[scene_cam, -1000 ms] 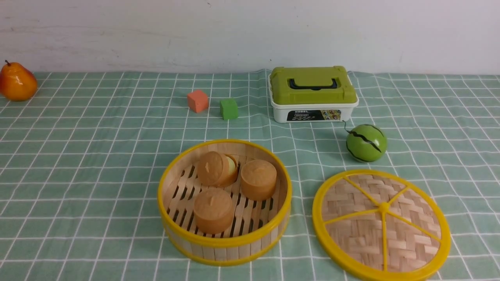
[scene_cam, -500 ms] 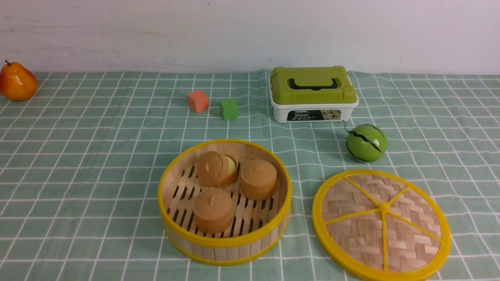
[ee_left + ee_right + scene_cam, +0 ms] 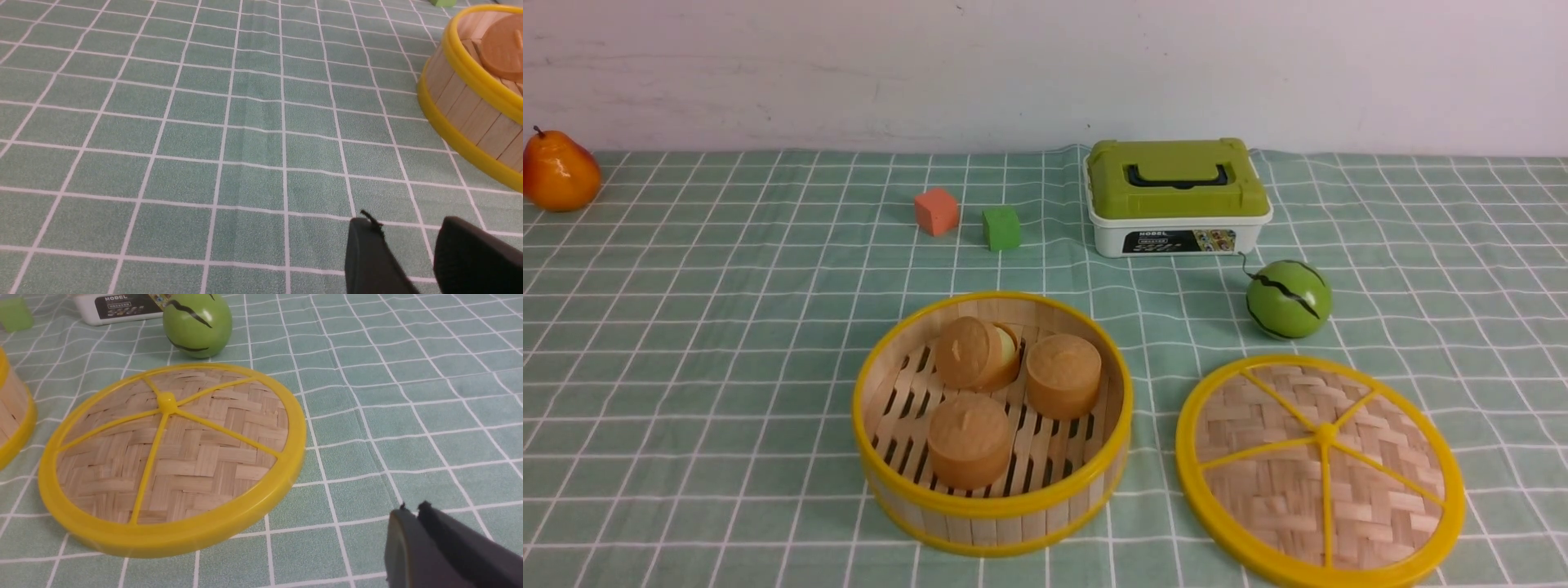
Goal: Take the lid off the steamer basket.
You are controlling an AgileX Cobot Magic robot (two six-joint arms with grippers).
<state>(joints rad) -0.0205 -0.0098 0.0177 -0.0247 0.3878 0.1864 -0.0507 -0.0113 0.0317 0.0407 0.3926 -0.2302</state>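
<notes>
"Checking the step in hand: which was it?"

"Item, one lid point(image 3: 1258, 506): off, flat on the table point(image 3: 686, 367), to the right of the basket point(image 3: 992, 507) and apart from it. Step, by my reading: finished, with only the close of the job to see to."

"And the tools?"

"Two. Left tool point(image 3: 410, 224): fingers parted by a modest gap, nothing between them. Right tool point(image 3: 413, 507): tips drawn together, narrow, nothing held. Neither touched the lid."

"What did the next move call for?"

"Little, I judged: both arms kept back and at rest. No regrip seemed needed; a stray sweep would only have risked nudging the lid."

"Which way did the lid point?"

"Woven face and knob point(image 3: 1326, 434) upward. Outline round, so no long axis to enter. Of its five spokes, one point(image 3: 1327, 514) ran from the knob almost straight toward the robot's side; the others fanned out to the rim."

"The basket?"

"Upright, mouth up, likewise round, no long axis. Contents: three small brown pots point(image 3: 970, 441), in plain sight."
</notes>
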